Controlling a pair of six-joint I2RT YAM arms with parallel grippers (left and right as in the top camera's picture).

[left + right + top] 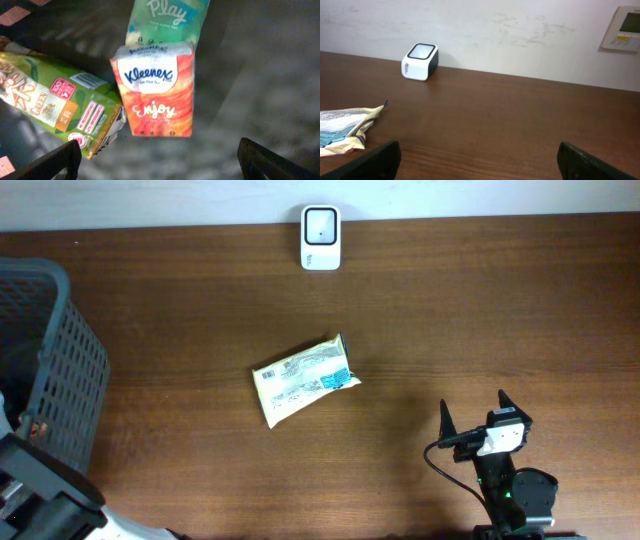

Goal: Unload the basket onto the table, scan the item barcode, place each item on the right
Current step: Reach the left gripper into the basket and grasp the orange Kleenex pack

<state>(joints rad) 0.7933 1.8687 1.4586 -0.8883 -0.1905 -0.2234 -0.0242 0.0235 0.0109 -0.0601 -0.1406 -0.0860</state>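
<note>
packet (pixel 305 380): flat cream-white pouch, blue print, dark label patch at its left end | pose: lying flat, skewed, right end farther back | place: middle of table (pixel 480 310) | scanner (pixel 321 238): small white box, dark sides, pale square window angled upward | place: table's back edge, behind packet, well apart

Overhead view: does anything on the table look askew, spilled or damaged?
Only the cream packet lies askew, diagonal on the table. The barcode scanner sits square at the far edge. Nothing looks spilled or damaged.
</note>
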